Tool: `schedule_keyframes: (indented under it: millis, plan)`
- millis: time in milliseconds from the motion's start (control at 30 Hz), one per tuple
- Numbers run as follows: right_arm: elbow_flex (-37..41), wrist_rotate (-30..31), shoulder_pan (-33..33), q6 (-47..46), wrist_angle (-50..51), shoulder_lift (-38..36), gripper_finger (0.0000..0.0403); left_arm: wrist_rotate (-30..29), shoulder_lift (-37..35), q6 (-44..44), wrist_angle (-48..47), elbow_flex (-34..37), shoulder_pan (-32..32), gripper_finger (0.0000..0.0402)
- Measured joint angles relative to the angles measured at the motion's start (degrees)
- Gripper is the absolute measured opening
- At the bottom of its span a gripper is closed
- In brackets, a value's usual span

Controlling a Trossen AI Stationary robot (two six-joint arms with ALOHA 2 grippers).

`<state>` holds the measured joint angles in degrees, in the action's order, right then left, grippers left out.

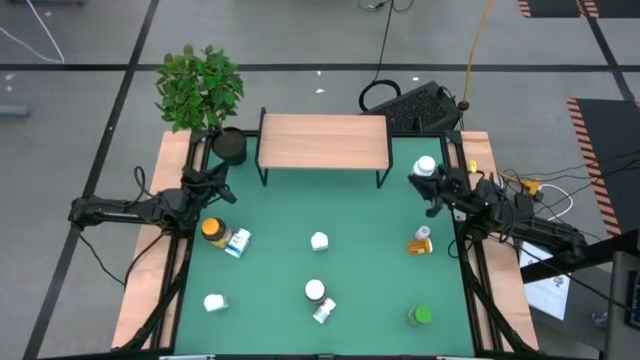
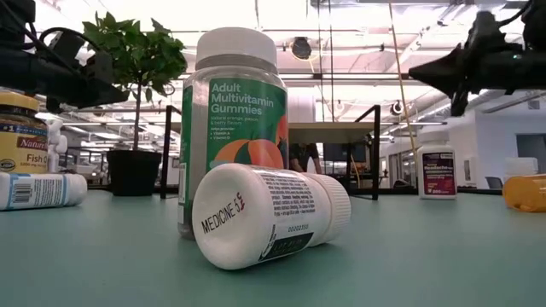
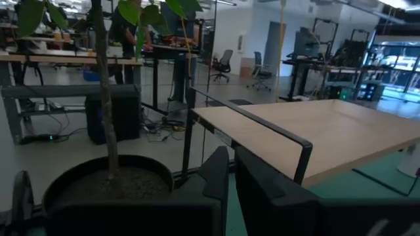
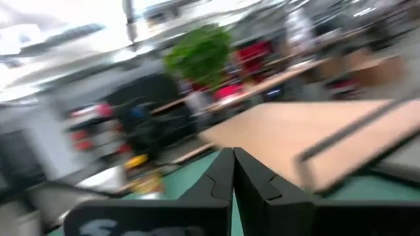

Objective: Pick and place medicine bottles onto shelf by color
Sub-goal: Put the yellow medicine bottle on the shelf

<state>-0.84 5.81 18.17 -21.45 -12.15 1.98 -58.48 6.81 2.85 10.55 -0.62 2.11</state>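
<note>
no bottle was in hand yet; this looked like the start. the shelf [image 1: 323, 140] stood bare at the far edge, bottles scattered across the green tabletop [image 1: 370, 280]. both the left claw [image 1: 222, 192] and right claw [image 1: 432, 192] hovered clenched and empty. next, the right claw would likely need to release over the white bottle [image 1: 425, 167] beside it.

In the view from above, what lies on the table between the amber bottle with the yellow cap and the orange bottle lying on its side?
In the high view, one small white bottle stands between the amber bottle and the orange bottle; a white-and-blue bottle also lies there, just right of the amber bottle.
</note>
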Motion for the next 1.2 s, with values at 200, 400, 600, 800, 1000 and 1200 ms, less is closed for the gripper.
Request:
schedule_keyframes:
  millis: [200, 400, 600, 800, 1000, 1200]
  plan:
    - [0.0, -4.9, 0.0, 6.7, -5.3, 2.9, 0.0000, 1.0, 0.0, 5.0, -0.8, 0.0, 0.0, 0.0026]
    - [0.0, -15.0, -2.0, 3.5, -10.8, 7.6, 0.0001, 16.7, 0.0, 2.7, -0.9, -2.3, 0.1, 0.0026]
    - [0.0, -9.7, -7.4, 6.5, -20.0, 14.9, 0.0034, 25.3, 4.8, 4.0, -21.8, -20.5, 2.6, 0.0026]
    - [0.0, -7.2, -9.6, 11.6, -31.3, 24.2, 0.0107, 25.6, 21.7, 11.9, -46.9, -39.1, 5.2, 0.0026]
    - [0.0, -3.0, -9.7, 10.7, -34.3, 33.0, 0.0181, 36.3, 39.7, 24.2, -68.4, -53.9, 7.1, 0.0056]
    - [0.0, -0.1, -9.7, 9.6, -39.6, 40.5, 0.0230, 46.3, 53.5, 38.8, -91.4, -64.7, 9.4, 0.0141]
